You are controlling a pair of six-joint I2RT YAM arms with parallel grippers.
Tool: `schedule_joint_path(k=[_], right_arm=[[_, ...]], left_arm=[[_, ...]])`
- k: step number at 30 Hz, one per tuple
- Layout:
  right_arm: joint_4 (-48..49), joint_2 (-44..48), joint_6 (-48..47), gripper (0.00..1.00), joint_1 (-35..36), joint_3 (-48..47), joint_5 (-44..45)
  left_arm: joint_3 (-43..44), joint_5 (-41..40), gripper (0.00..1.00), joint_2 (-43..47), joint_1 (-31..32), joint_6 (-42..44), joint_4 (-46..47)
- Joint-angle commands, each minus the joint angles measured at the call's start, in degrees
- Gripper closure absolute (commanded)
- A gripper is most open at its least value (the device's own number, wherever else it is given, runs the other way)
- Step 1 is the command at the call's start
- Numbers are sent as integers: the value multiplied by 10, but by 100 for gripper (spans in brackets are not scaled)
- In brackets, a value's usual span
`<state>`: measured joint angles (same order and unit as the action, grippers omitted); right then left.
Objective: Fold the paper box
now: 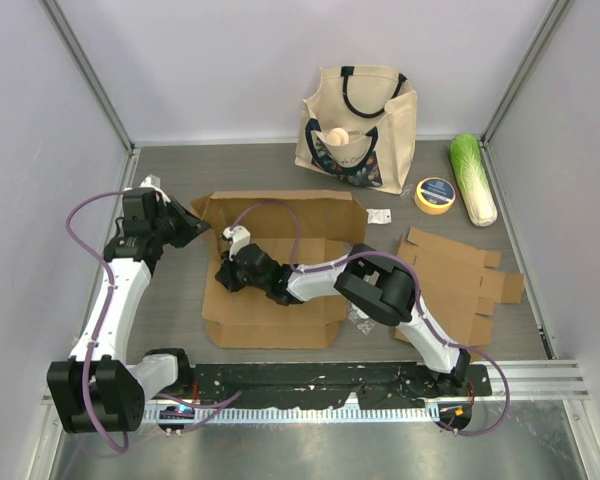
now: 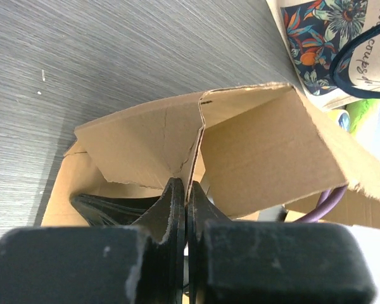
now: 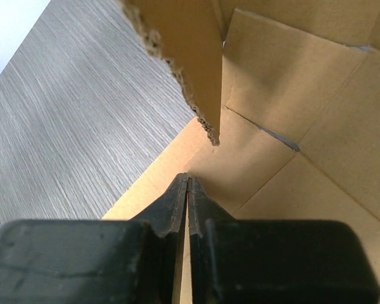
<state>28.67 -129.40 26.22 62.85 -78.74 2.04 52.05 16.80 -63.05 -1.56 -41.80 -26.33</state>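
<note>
Paper box [image 1: 280, 305] mid-table, back wall & 10 o'clock corner flap [image 2: 145, 142] raised. L gripper [image 2: 185, 193] at that corner, jaws clamped tight on flap crease. R gripper [image 3: 187, 183] at box's 9 o'clock edge, jaws pressed together; can't tell if any card betw. them.

Risks, as judged:
- Ragged flap edge tearing under hard pull.
- Pinch slipping, wall dropping flat.
- Purple cable [image 1: 280, 212] snagging wall.

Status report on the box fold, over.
Left gripper shut on raised corner of brown cardboard box. Right gripper shut, low inside box. Purple cable looped over back panel.
</note>
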Motion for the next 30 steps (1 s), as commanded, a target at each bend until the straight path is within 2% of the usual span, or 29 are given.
schedule_joint_path(k=[1,5,8,11,12,14,15,19,25,30], right_arm=[[-11,-3,35,91,-6,-6,45],[-23,29,51,90,-9,25,61],[-64,96,57,84,-16,62,59],[-133,178,46,75,-24,89,46],[-149,192,38,66,-26,93,39],[-195,222,14,61,-34,93,11],[-200,233,12,55,-48,99,0],[-147,243,25,52,-80,135,-55],[-100,203,34,51,-70,144,-85],[-61,182,73,50,-70,163,-60]], left_arm=[[8,19,100,6,2,-51,35],[4,17,100,-5,2,-41,31],[-15,16,100,-7,2,-25,43],[-31,9,100,-3,3,-5,48],[-33,7,100,0,3,1,46],[-33,7,100,8,3,28,40],[-31,7,100,12,2,34,37],[-11,45,100,24,2,70,24],[27,64,98,14,2,104,-31],[31,53,87,8,2,103,-24]])
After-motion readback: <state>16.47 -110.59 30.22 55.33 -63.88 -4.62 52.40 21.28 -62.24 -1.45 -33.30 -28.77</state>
